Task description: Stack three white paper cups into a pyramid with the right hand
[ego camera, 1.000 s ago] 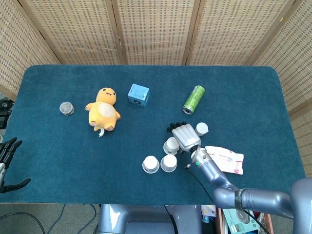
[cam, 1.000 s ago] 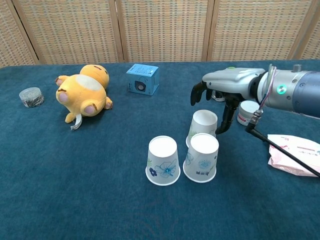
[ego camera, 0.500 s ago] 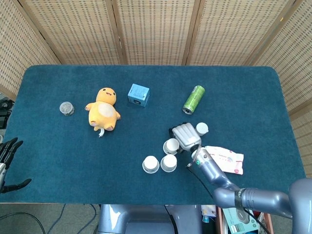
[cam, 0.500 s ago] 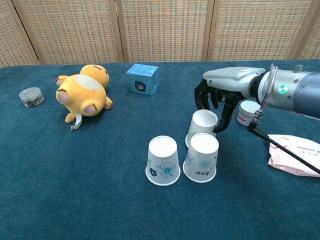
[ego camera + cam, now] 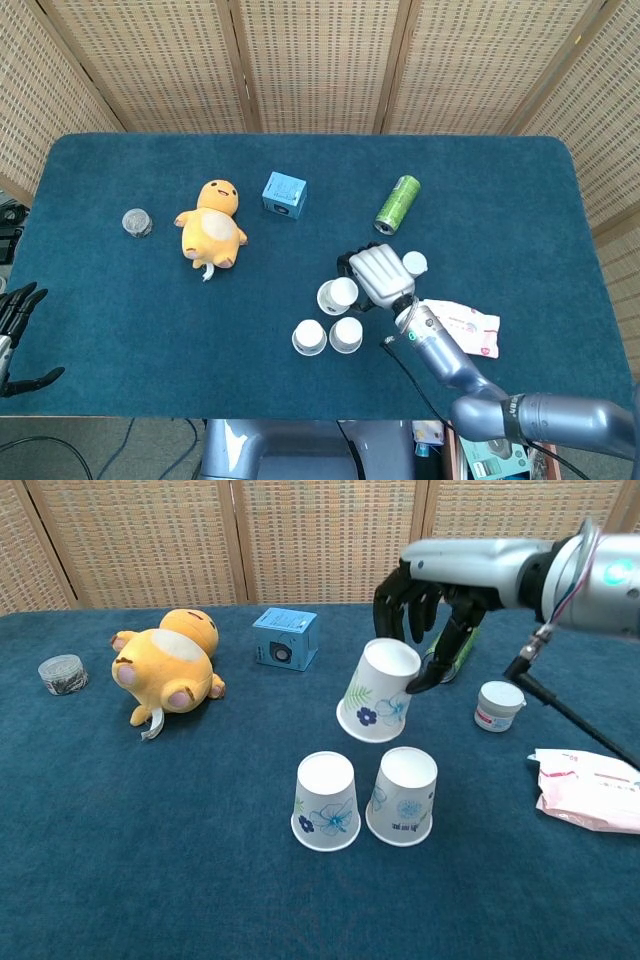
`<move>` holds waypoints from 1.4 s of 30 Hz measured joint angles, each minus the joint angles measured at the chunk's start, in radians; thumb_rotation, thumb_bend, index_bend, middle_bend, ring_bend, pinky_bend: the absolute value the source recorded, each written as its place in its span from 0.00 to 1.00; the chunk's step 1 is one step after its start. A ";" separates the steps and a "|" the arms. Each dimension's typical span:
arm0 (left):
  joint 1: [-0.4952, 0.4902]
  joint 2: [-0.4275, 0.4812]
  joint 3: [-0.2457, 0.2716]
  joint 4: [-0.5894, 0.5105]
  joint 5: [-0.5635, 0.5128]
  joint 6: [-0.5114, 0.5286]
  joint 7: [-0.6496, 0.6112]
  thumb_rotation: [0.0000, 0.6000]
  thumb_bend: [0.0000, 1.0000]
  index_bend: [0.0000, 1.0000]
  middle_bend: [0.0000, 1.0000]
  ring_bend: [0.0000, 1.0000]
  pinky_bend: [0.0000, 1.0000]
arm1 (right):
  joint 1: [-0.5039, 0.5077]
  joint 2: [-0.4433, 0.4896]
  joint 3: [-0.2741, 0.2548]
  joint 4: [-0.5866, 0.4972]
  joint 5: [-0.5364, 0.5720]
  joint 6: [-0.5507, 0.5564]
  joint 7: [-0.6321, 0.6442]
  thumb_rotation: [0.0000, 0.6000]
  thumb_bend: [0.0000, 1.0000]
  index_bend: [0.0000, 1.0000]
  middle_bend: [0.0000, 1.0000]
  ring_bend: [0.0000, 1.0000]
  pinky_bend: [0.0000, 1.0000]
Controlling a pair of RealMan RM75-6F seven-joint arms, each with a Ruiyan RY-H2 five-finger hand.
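Note:
Two white paper cups with blue flower prints stand upside down side by side near the table's front: the left cup (image 5: 326,800) (image 5: 309,337) and the right cup (image 5: 403,794) (image 5: 346,334). My right hand (image 5: 425,608) (image 5: 379,274) grips a third upturned cup (image 5: 378,691) (image 5: 338,295) by its base and holds it tilted in the air, above and slightly behind the pair. My left hand (image 5: 14,328) hangs off the table's left edge, fingers spread, holding nothing.
A yellow plush toy (image 5: 165,665), a blue box (image 5: 284,638), a green can (image 5: 397,203), a small white tub (image 5: 497,705), a wipes packet (image 5: 588,790) and a small grey jar (image 5: 62,673) lie around the blue table (image 5: 120,300).
The right hand closed on the rear cup, then lifted it off the table, up and slightly left, tilting it above the two front cups.

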 measured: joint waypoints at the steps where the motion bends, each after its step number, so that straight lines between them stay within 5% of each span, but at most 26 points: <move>1: 0.001 0.000 0.000 0.000 0.001 0.002 0.000 1.00 0.04 0.00 0.00 0.00 0.00 | -0.003 0.019 0.005 -0.030 -0.008 0.006 0.003 1.00 0.29 0.52 0.57 0.48 0.41; 9: 0.006 0.002 0.008 0.001 0.018 0.013 -0.004 1.00 0.04 0.00 0.00 0.00 0.00 | -0.015 0.118 -0.010 -0.230 -0.036 0.035 -0.038 1.00 0.29 0.52 0.57 0.48 0.42; 20: 0.004 -0.001 0.010 0.002 0.019 0.008 0.003 1.00 0.04 0.00 0.00 0.00 0.00 | 0.005 0.054 -0.075 -0.213 0.004 0.063 -0.126 1.00 0.29 0.52 0.57 0.48 0.42; 42: 0.000 -0.004 0.011 -0.001 0.015 0.000 0.015 1.00 0.04 0.00 0.00 0.00 0.00 | 0.019 0.024 -0.092 -0.184 0.023 0.076 -0.129 1.00 0.29 0.52 0.56 0.48 0.42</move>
